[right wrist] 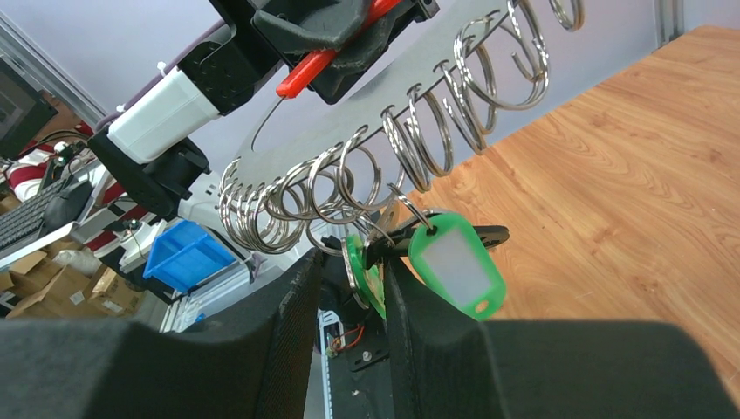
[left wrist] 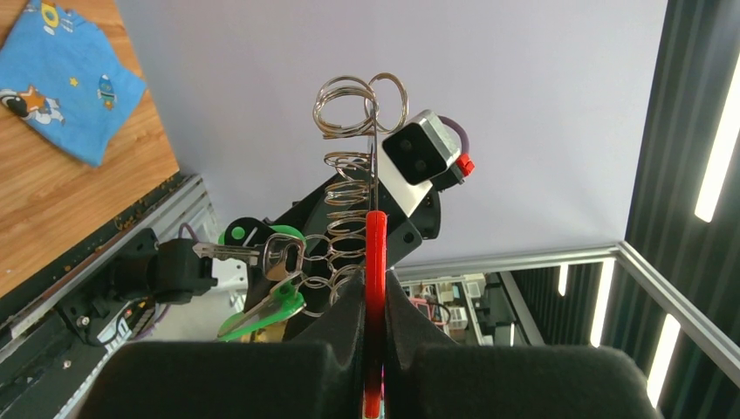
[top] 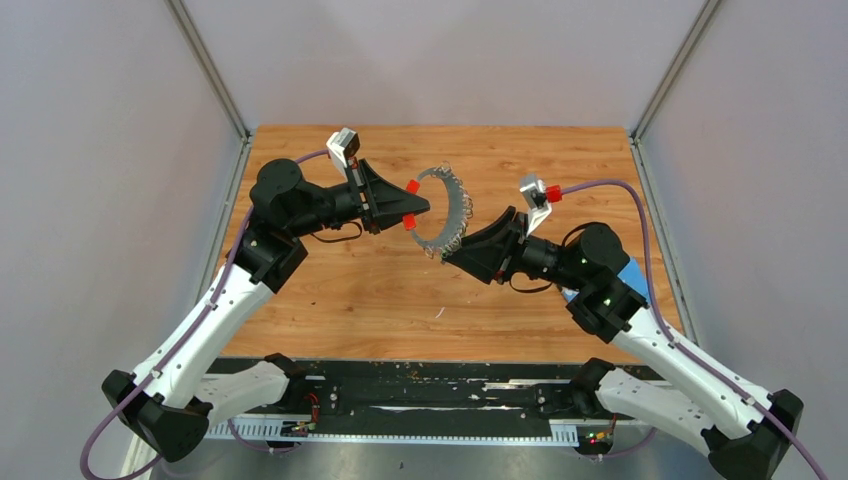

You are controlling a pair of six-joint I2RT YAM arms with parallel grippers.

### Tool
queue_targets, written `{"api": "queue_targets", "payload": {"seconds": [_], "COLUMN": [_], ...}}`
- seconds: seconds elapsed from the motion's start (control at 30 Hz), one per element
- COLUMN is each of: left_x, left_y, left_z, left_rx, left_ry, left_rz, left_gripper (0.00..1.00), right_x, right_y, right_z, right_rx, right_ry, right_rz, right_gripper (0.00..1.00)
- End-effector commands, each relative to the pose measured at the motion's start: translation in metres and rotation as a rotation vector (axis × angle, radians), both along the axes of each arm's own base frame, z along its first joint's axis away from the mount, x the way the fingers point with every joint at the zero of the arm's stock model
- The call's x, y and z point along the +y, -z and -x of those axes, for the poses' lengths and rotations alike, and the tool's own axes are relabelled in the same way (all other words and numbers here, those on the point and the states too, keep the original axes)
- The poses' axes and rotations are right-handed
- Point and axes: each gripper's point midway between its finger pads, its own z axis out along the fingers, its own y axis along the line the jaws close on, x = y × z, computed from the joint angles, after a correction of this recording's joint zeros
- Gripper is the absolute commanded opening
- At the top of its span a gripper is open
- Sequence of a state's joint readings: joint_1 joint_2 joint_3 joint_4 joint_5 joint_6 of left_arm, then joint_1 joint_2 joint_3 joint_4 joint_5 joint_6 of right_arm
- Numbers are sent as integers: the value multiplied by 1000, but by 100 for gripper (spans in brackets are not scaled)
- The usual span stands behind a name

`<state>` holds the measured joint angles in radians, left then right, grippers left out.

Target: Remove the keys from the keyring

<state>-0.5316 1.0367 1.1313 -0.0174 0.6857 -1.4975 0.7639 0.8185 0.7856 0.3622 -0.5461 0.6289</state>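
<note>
Clamps tight with the left pincer [top: 410, 205] on the red sleeve [left wrist: 375, 253] of the keyring [top: 458, 205]; holds that ring up off the desk [top: 350, 290], between the two arms. Carries along its rim a crowded row of small split rings [right wrist: 384, 157]. Hangs the keys [left wrist: 281, 259] from the low end of that row, with a green tag [right wrist: 458, 266] among them. Meets them from the right with the right pincer [right wrist: 353, 288], part open, straddling one green head; cannot tell whether pressing on it. Shows a blue cloth [left wrist: 61, 78] flat on the desk at far right, half hidden by the right arm [top: 640, 340].
</note>
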Motion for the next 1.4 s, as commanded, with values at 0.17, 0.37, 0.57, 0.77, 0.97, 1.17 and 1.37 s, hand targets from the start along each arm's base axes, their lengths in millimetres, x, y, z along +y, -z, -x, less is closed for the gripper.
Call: {"api": "queue_targets", "payload": {"seconds": [0.17, 0.37, 0.57, 0.77, 0.97, 1.17, 1.37], "left_x": [2, 2, 2, 2, 3, 3, 4], "left_y": [1, 2, 4, 6, 3, 6, 5], "left_z": [10, 8, 8, 8, 10, 10, 12], "left_rx": [26, 27, 31, 31, 26, 30, 28], "left_ry": [27, 24, 22, 23, 23, 21, 23], "left_rz": [6, 2, 0, -2, 2, 0, 2], "left_gripper": [0, 0, 0, 0, 0, 0, 0], "right_x": [7, 0, -7, -9, -9, -6, -7], "right_y": [-3, -1, -2, 2, 10, 8, 5], "right_z": [12, 16, 18, 17, 13, 11, 14], "right_rx": [-20, -9, 1, 17, 40, 42, 33], "right_ry": [-50, -32, -11, 2, 22, 17, 8], "right_rz": [-49, -55, -64, -64, -48, -60, -69], "right_gripper": [34, 34, 34, 34, 34, 32, 31]}}
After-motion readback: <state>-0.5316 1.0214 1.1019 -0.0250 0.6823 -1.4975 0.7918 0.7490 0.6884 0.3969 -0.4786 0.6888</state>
